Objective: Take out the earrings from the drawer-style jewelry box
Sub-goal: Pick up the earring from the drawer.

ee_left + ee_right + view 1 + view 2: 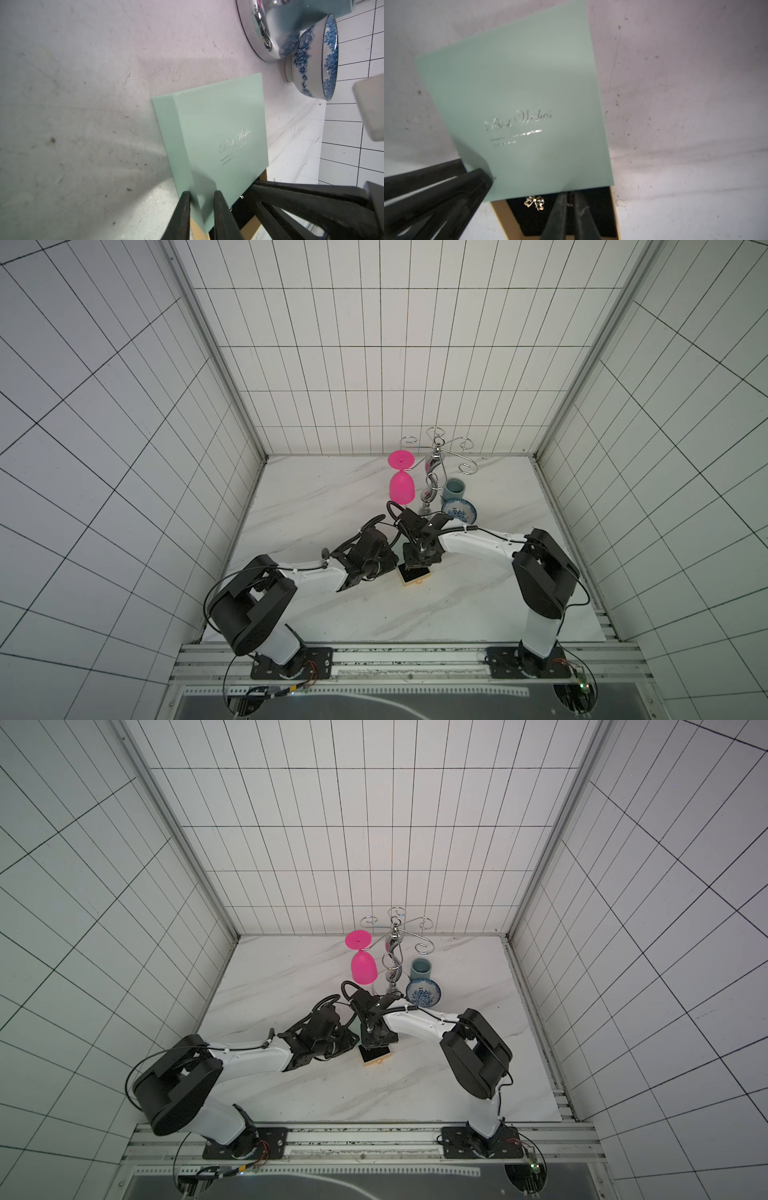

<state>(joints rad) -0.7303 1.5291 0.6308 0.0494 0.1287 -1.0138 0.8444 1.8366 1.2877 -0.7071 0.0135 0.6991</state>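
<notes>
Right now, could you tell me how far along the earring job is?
Done: the tan, black-lined drawer is slid partly out of the mint-green sleeve, which the left gripper clamps. In hand: the right gripper is down in the drawer, shut around a small glint, probably one earring. Left: the silver bow-shaped earring lies inside too; neither is out yet.

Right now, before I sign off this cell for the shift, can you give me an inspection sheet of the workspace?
Surface: scuffed white marble tabletop.
Job's things: jewelry box, tan drawer partly out; bow-shaped earring on its black lining; second earring, blurred, beside it.
Clutter: pink glass hanging upside down on chrome rack; teal cup and patterned bowl beside the rack.
Grippers: left gripper shut on the box's mint sleeve; right gripper apparently shut on the second earring, inside the drawer.
Cables: black cable loops over both wrists.
Surroundings: white tiled walls.
</notes>
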